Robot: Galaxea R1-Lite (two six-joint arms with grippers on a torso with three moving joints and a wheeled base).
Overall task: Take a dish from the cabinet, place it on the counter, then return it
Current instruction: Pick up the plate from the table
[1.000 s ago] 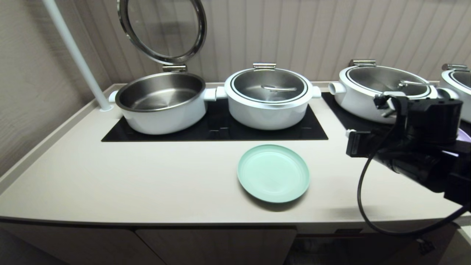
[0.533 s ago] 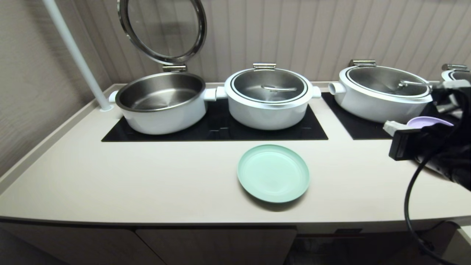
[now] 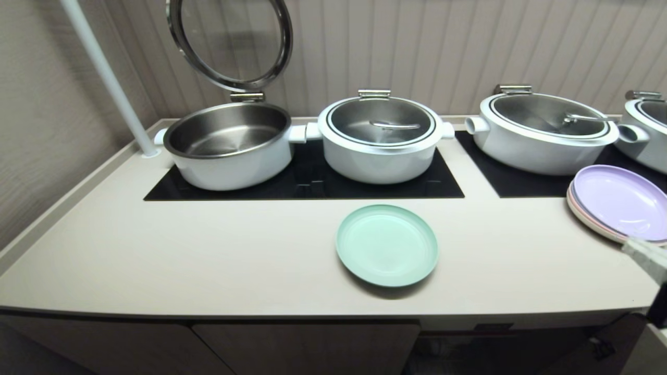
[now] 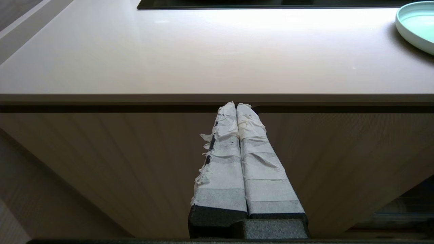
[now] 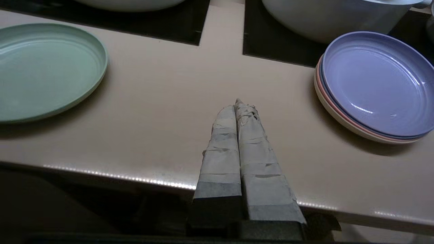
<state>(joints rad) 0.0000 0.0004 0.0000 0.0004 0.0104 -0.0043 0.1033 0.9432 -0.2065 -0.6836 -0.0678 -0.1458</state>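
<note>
Lying flat on the counter [image 3: 234, 250] in the head view, the dish [image 3: 386, 245] sits just before the cooktop panel [image 3: 312, 182]; a lilac plate [image 3: 620, 200] tops a stack at right. No writing is legible anywhere.

From the left wrist, the left gripper [image 4: 236, 105] is closed and empty, below the counter's front edge.

From the right wrist, the right gripper [image 5: 237, 103] is pressed shut, holding nothing, seemingly above the counter between dish and stack.
</note>
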